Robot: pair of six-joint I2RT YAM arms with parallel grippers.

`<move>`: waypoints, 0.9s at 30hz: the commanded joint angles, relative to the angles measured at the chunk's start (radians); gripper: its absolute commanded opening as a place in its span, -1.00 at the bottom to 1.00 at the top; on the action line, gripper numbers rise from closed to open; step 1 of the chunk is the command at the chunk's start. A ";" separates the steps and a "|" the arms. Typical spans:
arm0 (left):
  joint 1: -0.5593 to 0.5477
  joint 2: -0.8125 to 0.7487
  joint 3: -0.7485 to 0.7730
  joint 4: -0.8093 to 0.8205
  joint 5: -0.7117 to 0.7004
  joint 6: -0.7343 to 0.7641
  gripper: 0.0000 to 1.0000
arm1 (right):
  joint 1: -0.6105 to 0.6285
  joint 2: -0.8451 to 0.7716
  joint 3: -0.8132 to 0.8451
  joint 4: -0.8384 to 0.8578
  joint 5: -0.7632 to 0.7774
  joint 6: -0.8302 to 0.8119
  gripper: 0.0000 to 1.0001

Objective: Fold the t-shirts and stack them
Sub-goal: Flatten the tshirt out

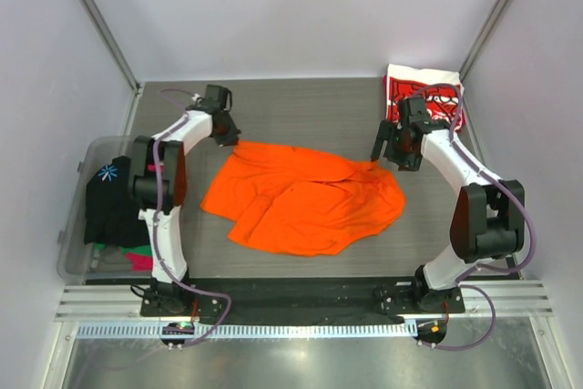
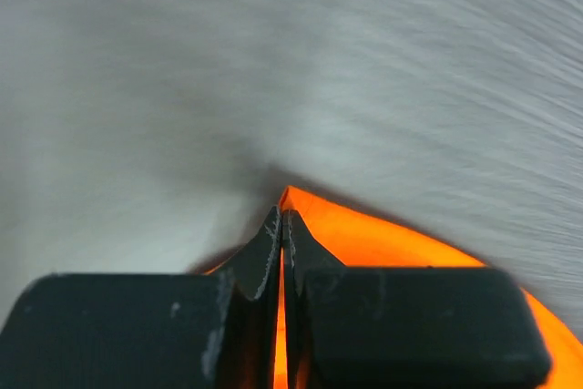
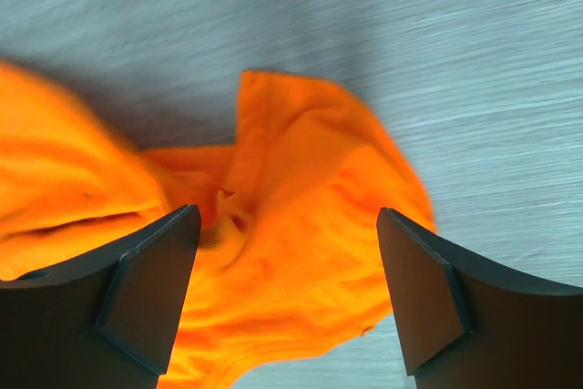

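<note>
While the orange t-shirt (image 1: 305,199) lies opened out but pretty rumpled in the middle of the grey worktop (image 1: 310,107), the left end effector (image 1: 230,138) is parked right at its far-left corner. In the left wrist view the two fingers (image 2: 260,257) are pressed together with a thin strip of orange cloth caught between them, so it's pinching the edge of the tee. The cloth comes to a little peak just past the fingertips, with bare worktop beyond it.

The right end effector (image 3: 287,214) is the opposite deal: jaws spread wide with nothing gripped, sitting over the bunched-up far-right part of the same tee. The fabric there is folded over on itself in a soft lump between the two fingers. Honestly can't tell whether the tips actually touch the cloth or just hang above it.

The red-and-white t-shirt (image 1: 422,97) sits folded in the far-right corner of the worktop, just behind the right wrist and partly hidden by it, well apart from the orange one.

Over on the left, beside the left arm, there's a clear plastic bin (image 1: 73,225). It holds a black t-shirt (image 1: 109,202) with a pale blue star-ish print, and a bit of pink cloth (image 1: 141,261) pokes out at the near end.
</note>
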 commanded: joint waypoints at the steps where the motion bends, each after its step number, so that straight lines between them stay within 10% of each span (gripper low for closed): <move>1: 0.074 -0.195 -0.113 -0.071 -0.131 -0.038 -1.00 | -0.036 0.038 0.022 0.036 -0.063 0.011 0.68; 27: 0.090 -0.299 -0.271 -0.099 -0.120 -0.033 -0.99 | -0.113 0.340 0.229 0.173 -0.057 0.066 0.45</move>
